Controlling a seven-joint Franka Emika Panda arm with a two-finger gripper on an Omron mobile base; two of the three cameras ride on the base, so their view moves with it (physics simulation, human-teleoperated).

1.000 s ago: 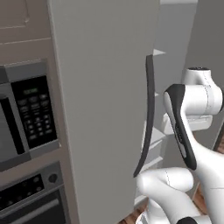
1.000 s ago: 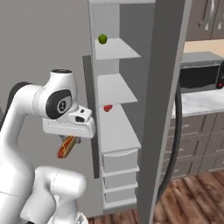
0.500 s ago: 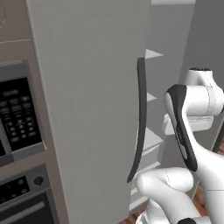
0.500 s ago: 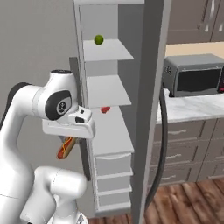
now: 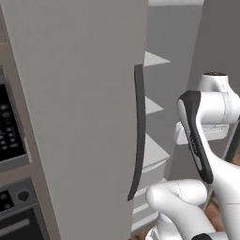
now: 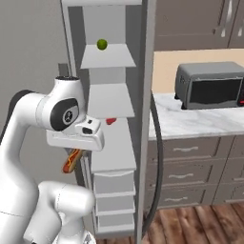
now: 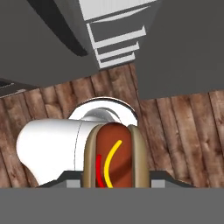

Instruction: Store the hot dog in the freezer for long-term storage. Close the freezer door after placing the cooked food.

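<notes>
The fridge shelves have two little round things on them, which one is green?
The green ball on the top shelf is the green one. The other small thing, two shelves lower, beside the gripper holding the hot dog, is red.

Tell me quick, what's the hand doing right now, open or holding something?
Hand: shut on the hot dog, which hangs below it by the open freezer.

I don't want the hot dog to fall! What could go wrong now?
The hot dog hangs below the hand, pinched between the fingers over the wooden floor; it could slip and drop there. The freezer opening is narrow between its doors, so the arm might bump the freezer door going in.
</notes>
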